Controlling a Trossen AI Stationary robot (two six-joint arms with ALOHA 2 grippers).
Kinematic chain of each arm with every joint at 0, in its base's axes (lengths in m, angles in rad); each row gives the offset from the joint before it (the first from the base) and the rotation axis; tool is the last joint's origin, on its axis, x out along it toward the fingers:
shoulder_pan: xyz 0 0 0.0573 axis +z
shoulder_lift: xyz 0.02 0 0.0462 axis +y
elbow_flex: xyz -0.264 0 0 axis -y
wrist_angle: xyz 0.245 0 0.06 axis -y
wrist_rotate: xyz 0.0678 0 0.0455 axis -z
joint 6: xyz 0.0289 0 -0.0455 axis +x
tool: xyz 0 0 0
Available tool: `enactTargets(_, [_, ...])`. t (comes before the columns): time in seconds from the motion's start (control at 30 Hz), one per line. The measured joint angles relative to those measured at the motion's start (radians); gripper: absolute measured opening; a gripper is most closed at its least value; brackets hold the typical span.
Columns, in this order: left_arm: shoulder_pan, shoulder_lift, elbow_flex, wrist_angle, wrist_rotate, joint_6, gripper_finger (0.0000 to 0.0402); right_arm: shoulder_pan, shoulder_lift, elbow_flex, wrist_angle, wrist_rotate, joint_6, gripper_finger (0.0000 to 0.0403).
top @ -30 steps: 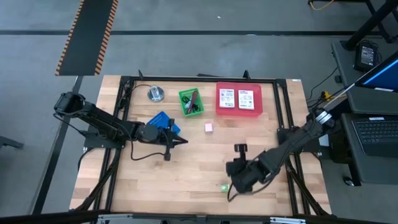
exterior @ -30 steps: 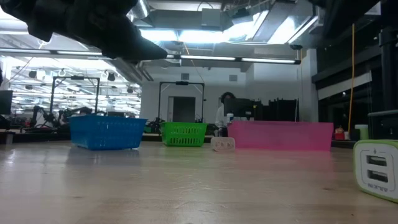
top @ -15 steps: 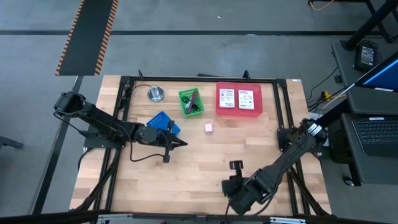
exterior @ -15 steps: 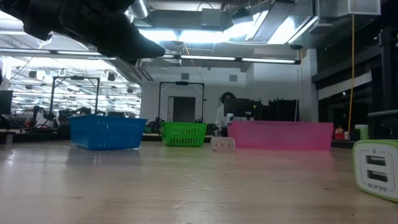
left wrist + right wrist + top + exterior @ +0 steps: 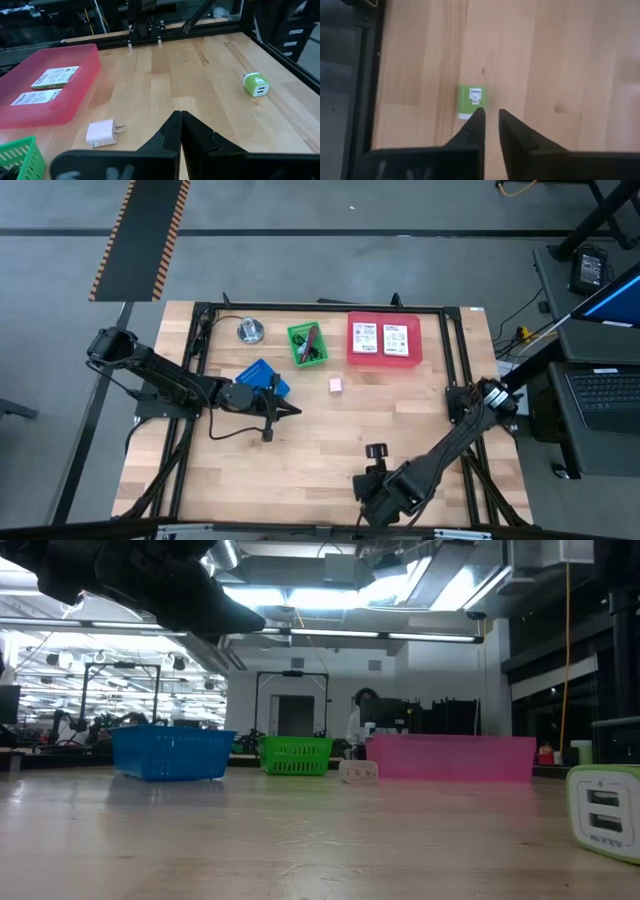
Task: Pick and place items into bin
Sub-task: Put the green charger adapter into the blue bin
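Observation:
A small green block (image 5: 471, 101) lies on the bare wood near the table's front edge. It also shows in the left wrist view (image 5: 256, 84) and the low view (image 5: 605, 825); from above my right arm hides it. My right gripper (image 5: 490, 113) hangs over it, pointing steeply down, open by a narrow gap and holding nothing. A small pink cube (image 5: 336, 384) lies in front of the red bin (image 5: 384, 362), which holds two white packets (image 5: 383, 338). My left gripper (image 5: 295, 410) hovers shut at mid-table, left of the cube.
A green basket (image 5: 307, 343) holding cords stands at the back centre. A blue basket (image 5: 262, 375) is beside my left arm, and a round silver object (image 5: 250, 331) sits at the back left. A black frame rail (image 5: 367, 75) runs along the table's edge near the green block.
My right gripper has moved toward the table's near edge and sunk a little. It now stands over the green block and covers it in the high view. The block and the other things have not moved.

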Motion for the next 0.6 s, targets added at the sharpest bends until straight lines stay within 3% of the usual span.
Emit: enactTargets(0.6, [0.0,0.0,0.0,-0.008,0.002,-0.026,0.0004,0.002,0.106,0.0,0.043,-0.004,0.078,0.0225])
